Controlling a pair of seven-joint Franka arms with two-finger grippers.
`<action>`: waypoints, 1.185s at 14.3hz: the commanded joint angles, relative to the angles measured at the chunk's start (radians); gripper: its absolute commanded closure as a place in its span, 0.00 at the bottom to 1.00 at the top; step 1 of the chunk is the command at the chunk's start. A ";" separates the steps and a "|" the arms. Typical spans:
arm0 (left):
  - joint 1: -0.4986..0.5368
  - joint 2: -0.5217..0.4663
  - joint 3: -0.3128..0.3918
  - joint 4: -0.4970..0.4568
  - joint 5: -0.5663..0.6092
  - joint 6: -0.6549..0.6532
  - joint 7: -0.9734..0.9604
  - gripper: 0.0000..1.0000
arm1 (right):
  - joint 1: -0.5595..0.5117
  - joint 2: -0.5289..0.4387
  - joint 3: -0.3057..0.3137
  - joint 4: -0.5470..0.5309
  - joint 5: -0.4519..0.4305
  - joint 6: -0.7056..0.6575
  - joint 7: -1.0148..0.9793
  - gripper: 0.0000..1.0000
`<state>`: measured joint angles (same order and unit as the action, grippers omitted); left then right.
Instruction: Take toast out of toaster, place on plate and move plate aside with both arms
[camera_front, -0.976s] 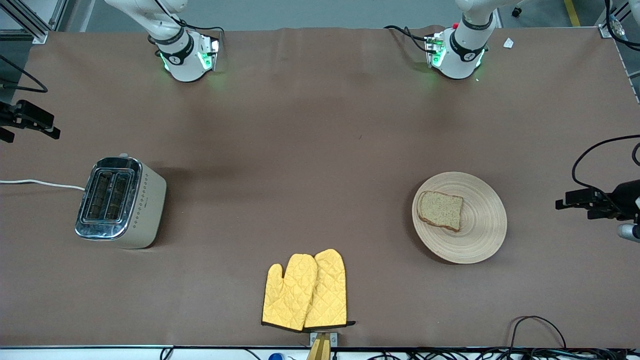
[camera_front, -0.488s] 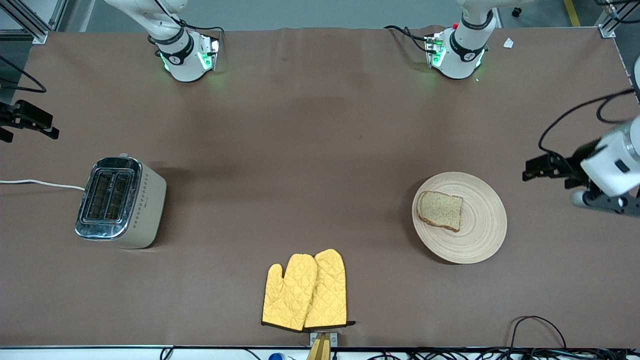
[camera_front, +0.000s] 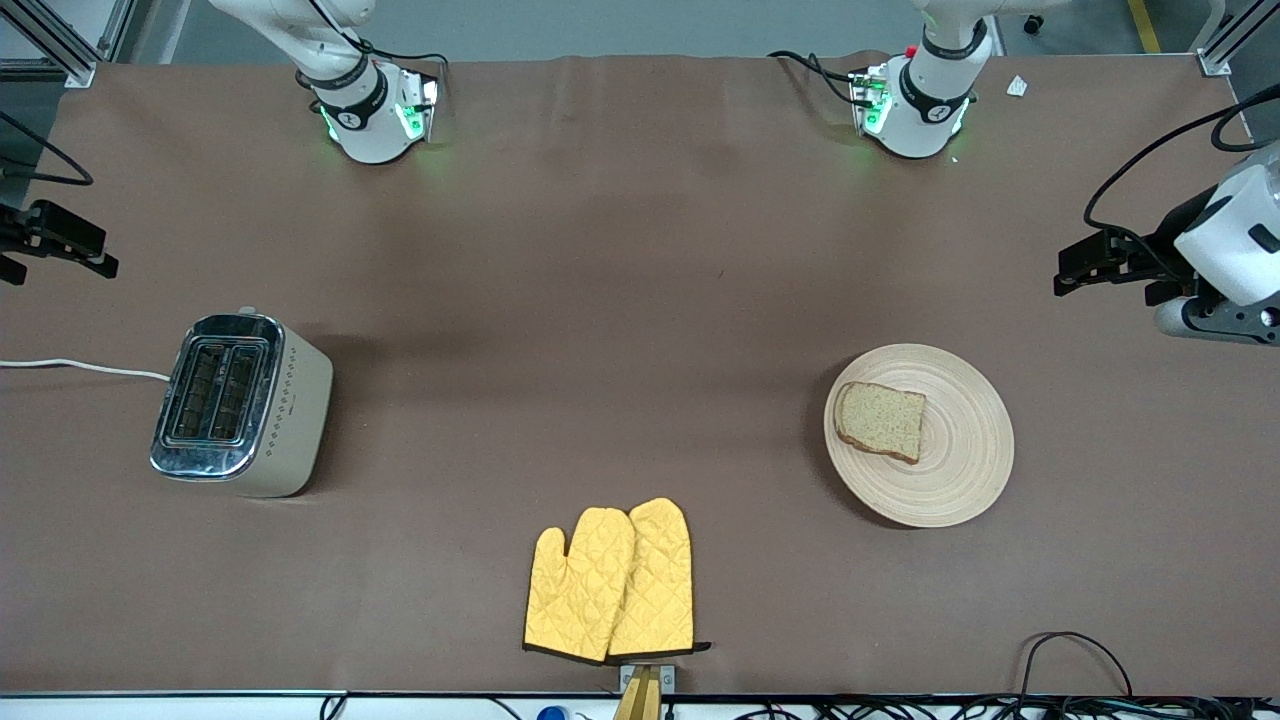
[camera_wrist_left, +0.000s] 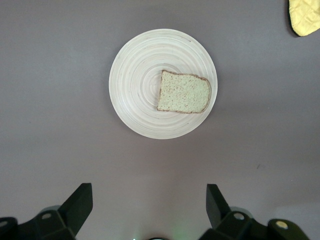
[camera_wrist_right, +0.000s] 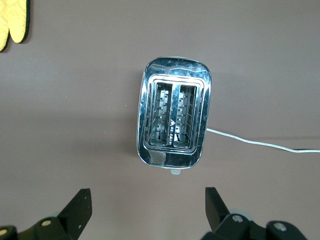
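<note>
The left hand (camera_wrist_left: 147, 210) hangs in the air with its dark fingers (camera_wrist_left: 77, 202) spread wide and nothing between them, over bare brown counter (camera_front: 640, 300) at the left arm's end. Near it on the counter sits the round pale beige wooden plate (camera_front: 960, 480) (camera_wrist_left: 135, 85), with the squarish slice of speckled light-brown toast (camera_front: 880, 421) (camera_wrist_left: 183, 93) lying flat on it. The right hand (camera_wrist_right: 147, 210) is also spread wide and empty, above the shiny chrome two-slot toaster (camera_wrist_right: 173, 120) (camera_front: 238, 403) at the right arm's end. A pair of yellow quilted oven mitts (camera_front: 610, 581) lies nearest the front camera.
</note>
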<state>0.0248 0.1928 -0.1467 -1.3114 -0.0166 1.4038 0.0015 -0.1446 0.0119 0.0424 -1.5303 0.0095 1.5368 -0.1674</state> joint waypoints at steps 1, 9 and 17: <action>-0.008 -0.047 -0.007 -0.041 0.046 0.010 0.006 0.00 | -0.020 -0.020 0.017 -0.013 -0.016 -0.010 0.009 0.00; -0.109 -0.254 0.064 -0.339 0.090 0.219 0.038 0.00 | -0.024 -0.018 0.019 -0.011 -0.013 -0.027 0.095 0.00; -0.094 -0.196 0.064 -0.246 0.072 0.204 0.051 0.00 | -0.040 -0.017 0.017 -0.011 -0.013 -0.030 0.111 0.00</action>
<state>-0.0661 -0.0292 -0.0826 -1.6045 0.0588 1.6150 0.0755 -0.1629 0.0119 0.0419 -1.5304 0.0095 1.5123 -0.0697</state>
